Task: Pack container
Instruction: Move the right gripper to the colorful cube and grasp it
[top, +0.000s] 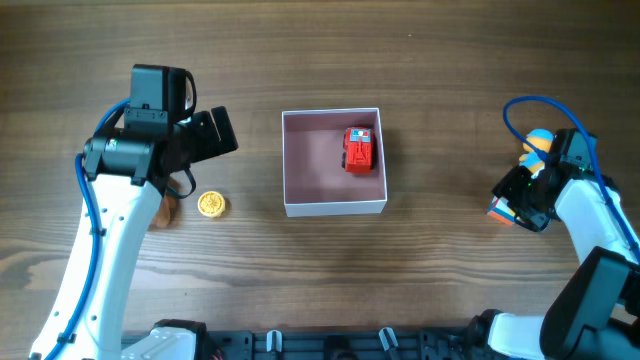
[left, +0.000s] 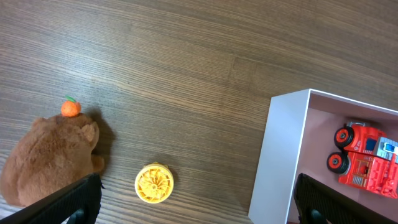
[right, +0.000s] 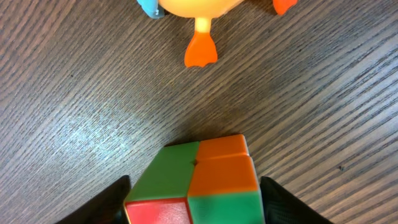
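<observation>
Top-down overhead; close downward wrist views, container (top: 335, 208) in left.

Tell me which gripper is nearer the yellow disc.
Left. The left gripper sits close to the yellow disc, on the same side of the container. The right gripper is far off on the container's other side, around the colored cube.

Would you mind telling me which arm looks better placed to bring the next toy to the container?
Probably the right: the right gripper flanks the coloured cube on both sides. The left gripper hovers open above the yellow disc, not down around it.
</observation>
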